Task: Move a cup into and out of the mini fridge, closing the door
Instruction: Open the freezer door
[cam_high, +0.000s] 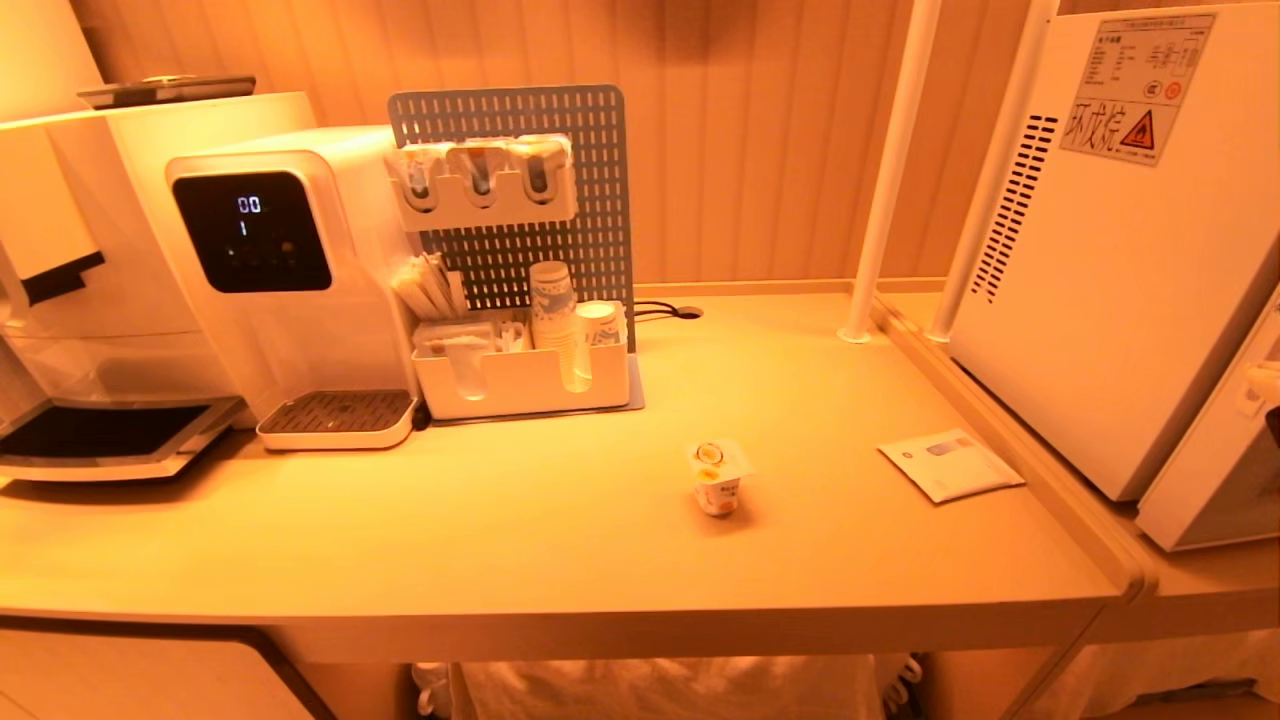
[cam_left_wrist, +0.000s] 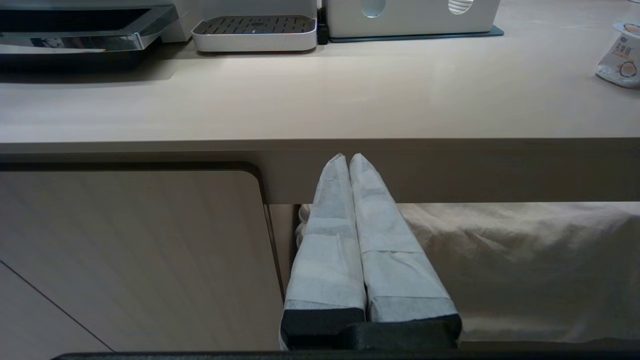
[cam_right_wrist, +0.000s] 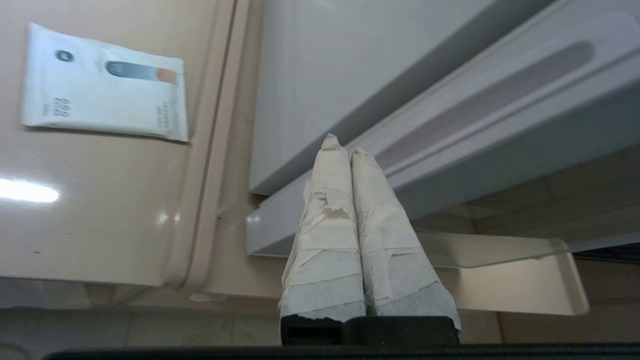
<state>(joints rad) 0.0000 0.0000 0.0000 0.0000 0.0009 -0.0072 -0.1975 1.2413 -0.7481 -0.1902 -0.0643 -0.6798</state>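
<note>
Packet (cam_high: 950, 464) between cup (cam_high: 717, 478), mini fridge (cam_high: 1110, 250)

— Where's the cup (cam_high: 717, 477)?
— Upright on the worktop (cam_high: 560, 520), white, orange fruit marks, foil lid on.
— And the mini fridge (cam_high: 1115, 250)?
— At the right, its door (cam_right_wrist: 480, 125) standing slightly ajar.

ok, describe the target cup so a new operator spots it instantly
Start at the beige counter left of the mini fridge. The cup stands alone on open counter, between the white organizer bin and a flat white packet. It is squat, with orange fruit marks and a square foil lid, unlike the taller blue-patterned paper cups in the bin.
</note>
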